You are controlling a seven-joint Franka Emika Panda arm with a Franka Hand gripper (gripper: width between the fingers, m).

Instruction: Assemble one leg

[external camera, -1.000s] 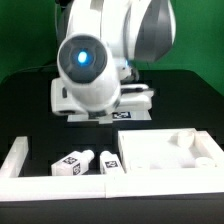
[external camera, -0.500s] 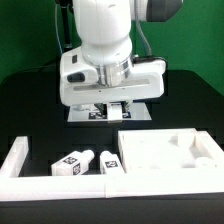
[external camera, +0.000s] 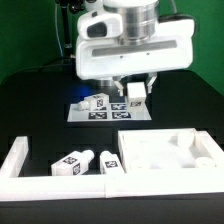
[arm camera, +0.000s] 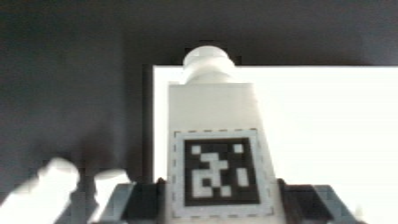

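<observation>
My gripper [external camera: 135,88] is shut on a leg [external camera: 135,93], a chunky white peg with a black-and-white tag, and holds it just above the marker board [external camera: 110,113]. In the wrist view the leg [arm camera: 217,120] stands between my fingers, tag facing the camera and narrow tip pointing away; the gripper [arm camera: 219,205] clamps its tagged end. A second leg [external camera: 95,102] lies on the marker board, on the exterior view's left of the held one. Two more legs [external camera: 72,162] [external camera: 108,160] lie at the front.
The large white square panel with round sockets [external camera: 165,152] lies front right in the exterior view. A white L-shaped rail [external camera: 15,160] borders the front left. The marker board [arm camera: 329,110] shows white under the held leg in the wrist view.
The arm has swung toward the exterior view's right and risen. The gripper, earlier low over the marker board, now holds a leg lifted off it.
</observation>
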